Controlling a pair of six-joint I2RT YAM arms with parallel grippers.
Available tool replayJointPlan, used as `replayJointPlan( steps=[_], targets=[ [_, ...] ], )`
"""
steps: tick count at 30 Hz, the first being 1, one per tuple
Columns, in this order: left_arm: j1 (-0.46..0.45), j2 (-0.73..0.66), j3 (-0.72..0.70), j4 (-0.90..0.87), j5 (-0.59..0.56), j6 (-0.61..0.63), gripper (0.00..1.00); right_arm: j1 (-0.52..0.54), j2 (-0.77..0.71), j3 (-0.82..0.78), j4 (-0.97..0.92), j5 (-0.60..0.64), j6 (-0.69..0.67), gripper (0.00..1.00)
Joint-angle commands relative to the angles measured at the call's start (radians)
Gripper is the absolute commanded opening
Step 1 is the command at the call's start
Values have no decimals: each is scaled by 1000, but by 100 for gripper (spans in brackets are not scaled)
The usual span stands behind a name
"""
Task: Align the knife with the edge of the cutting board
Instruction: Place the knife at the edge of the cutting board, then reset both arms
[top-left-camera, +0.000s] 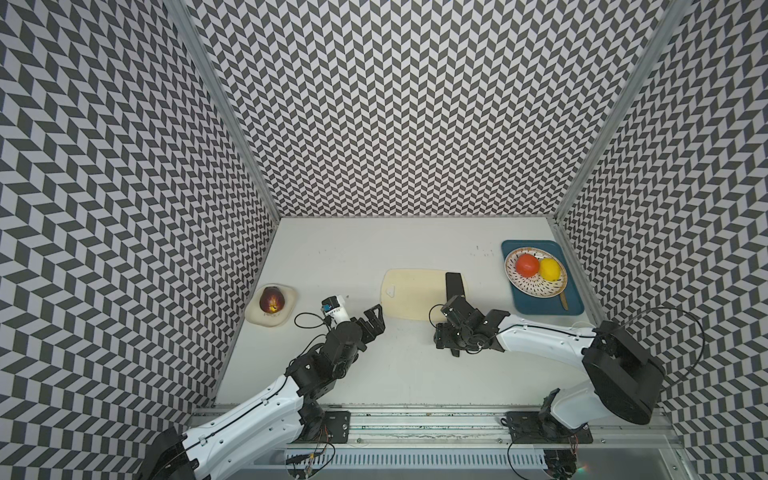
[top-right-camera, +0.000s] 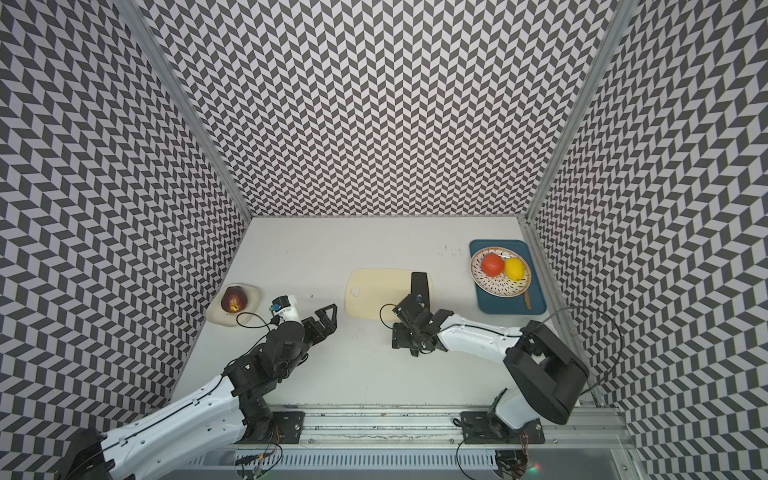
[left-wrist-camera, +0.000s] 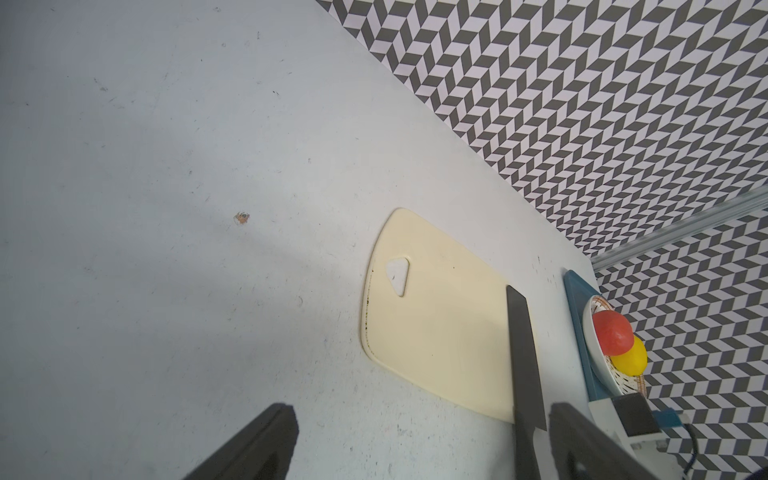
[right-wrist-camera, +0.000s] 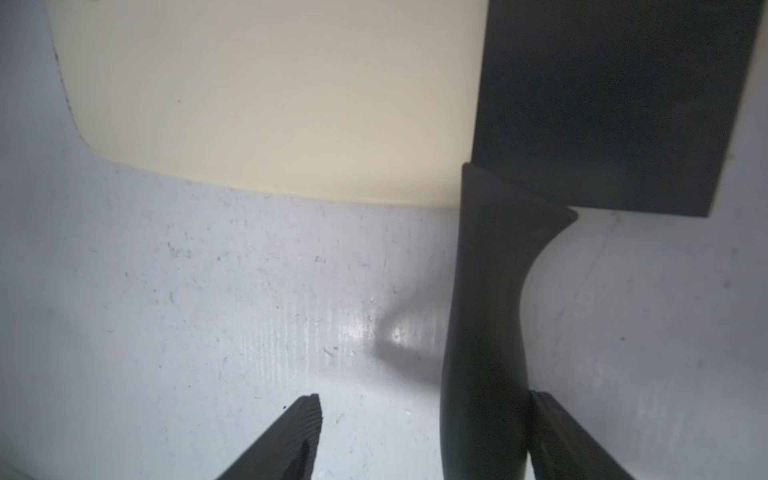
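Along the board's right short end: we find the all-black cleaver (top-left-camera: 455, 284), wide rectangular blade and slim handle, lying flat on the thin cream plastic cutting board (top-left-camera: 409, 295). The blade sits just inside that short edge and roughly parallel to it. The handle sticks out past the near long edge over the white table (top-left-camera: 374, 249).
Right gripper (right-wrist-camera: 426, 405): its fingers are spread either side of the handle. One is right against the handle's side and the other is well clear, so nothing is clamped.
Left gripper (left-wrist-camera: 419, 411): its fingers are apart and empty, near the board's corner at the hole end and not touching it.
Handling: we judge the cleaver stiff, smooth and blade-heavy. Lying flat, it should slide or pivot at a light nudge.
Where to hold: we would take the handle, just behind the blade, where fingers can drop on both sides. The blade looks too wide and flat to pinch.
Board: it looks thin and light, and we expect it to skid if the blade drags hard.
Surroundings: a dark blue rectangular tray (top-left-camera: 536, 309) carries a patterned plate (top-left-camera: 536, 291) with a red fruit (top-left-camera: 527, 264) and a yellow fruit (top-left-camera: 549, 269), apart to the right. A pale dish (top-left-camera: 286, 316) with a dark red apple (top-left-camera: 272, 301) sits well apart to the left.
Obstacles: we see nothing lying against the cleaver.
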Motion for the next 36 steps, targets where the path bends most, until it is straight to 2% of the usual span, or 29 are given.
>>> replayJointPlan(
  steps=[1,7,13,16,19,23,25,26,28,31,34,36],
  targets=[
    [-4,-4,-7,-20,-26,3,100,15,23,30,51,-13,-7,80],
    [-3,-4,-7,-23,-32,3,100,18,15,28,31,15,-8,81],
    [-4,-4,-4,-22,-43,22,100,18,-40,30,-15,113,-39,92],
    [-4,-3,-5,-6,-48,57,100,17,-127,17,-10,194,-63,99],
    [-4,7,-9,34,-39,107,100,17,-236,1,5,307,-87,100],
    [-4,48,-26,184,118,247,100,12,-408,-60,81,506,-122,100],
    [-4,86,-24,209,155,262,100,4,-497,-125,184,601,-176,100],
    [-4,107,-16,209,158,270,100,1,-541,-170,265,601,-187,100],
    [-4,151,2,206,157,289,100,-3,-620,-252,421,704,-303,100],
    [-4,218,49,185,94,265,100,-15,-719,-373,663,838,-398,100],
    [-4,259,90,195,-8,219,100,-63,-753,-480,944,785,-645,100],
    [-3,285,108,225,-115,206,100,-140,-732,-511,1046,753,-699,100]
  ],
)
